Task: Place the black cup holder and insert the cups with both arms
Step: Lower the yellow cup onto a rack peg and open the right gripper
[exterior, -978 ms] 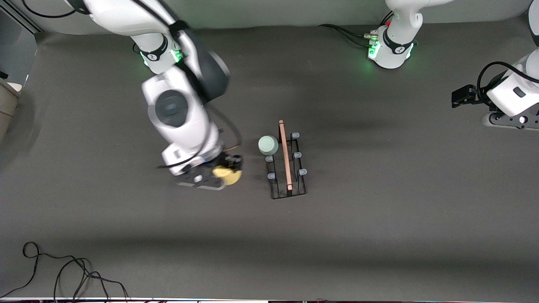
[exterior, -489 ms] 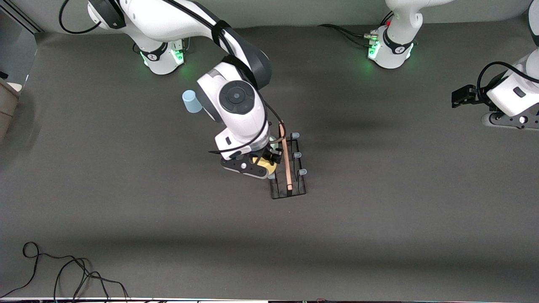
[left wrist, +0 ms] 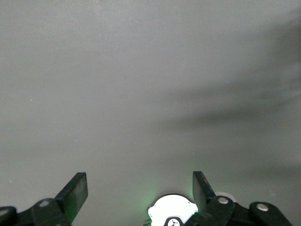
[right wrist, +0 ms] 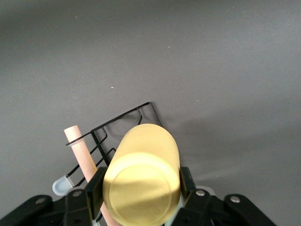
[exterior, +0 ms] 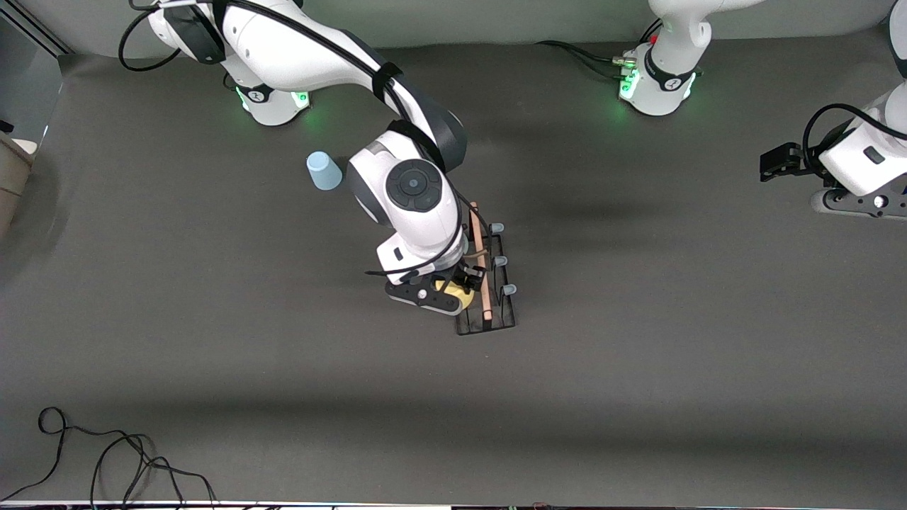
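Yellow cup (right wrist: 142,176) clamped in right gripper (exterior: 453,289), arm hiding black cup holder (exterior: 496,312) mid-frame; left gripper (left wrist: 140,190) agape, waiting.

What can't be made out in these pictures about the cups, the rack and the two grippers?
- Pale green plastic cup: hidden in the front view by the right arm's wrist over the black wire cup holder.
- Yellow plastic cup: its seating on a prong, covered by the right gripper.
- Left gripper's arm: partly cut off by the front view's edge.
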Robot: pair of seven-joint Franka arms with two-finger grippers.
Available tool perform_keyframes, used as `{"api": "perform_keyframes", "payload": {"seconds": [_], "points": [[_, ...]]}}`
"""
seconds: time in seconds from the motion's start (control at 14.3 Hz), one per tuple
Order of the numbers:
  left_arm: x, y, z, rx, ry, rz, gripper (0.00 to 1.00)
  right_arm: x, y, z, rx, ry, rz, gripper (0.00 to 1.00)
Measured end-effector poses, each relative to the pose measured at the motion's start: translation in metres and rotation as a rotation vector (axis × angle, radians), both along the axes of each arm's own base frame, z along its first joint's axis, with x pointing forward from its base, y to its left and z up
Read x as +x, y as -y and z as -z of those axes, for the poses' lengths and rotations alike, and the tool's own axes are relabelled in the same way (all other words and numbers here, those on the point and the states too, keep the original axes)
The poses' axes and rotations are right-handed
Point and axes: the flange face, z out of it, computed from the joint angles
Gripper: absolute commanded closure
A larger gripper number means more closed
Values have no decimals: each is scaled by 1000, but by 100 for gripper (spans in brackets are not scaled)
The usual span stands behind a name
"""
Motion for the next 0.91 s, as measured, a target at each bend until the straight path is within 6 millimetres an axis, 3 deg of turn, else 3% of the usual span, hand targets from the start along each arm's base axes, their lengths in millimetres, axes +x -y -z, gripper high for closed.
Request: {"api": "perform_keyframes", "payload": {"seconds": [0.21, 0.28, 0.42, 0.63, 0.77, 0.91], "points": [[0, 0, 0, 0, 0, 0, 1, 2, -3, 18, 2, 3, 2, 72], [0, 0, 0, 0, 0, 0, 1, 3, -4, 26, 0, 2, 2, 59], [0, 0, 0, 0, 0, 0, 1, 4, -4, 41, -8, -5, 2, 0], [0, 0, 0, 0, 0, 0, 1, 10, 1, 43, -10, 3, 12, 0], [0, 0, 0, 0, 0, 0, 1, 14, 3, 26, 0, 17, 16, 0], [0, 0, 0, 0, 0, 0, 1, 11, 8, -5, -18, -3, 20, 0]]}}
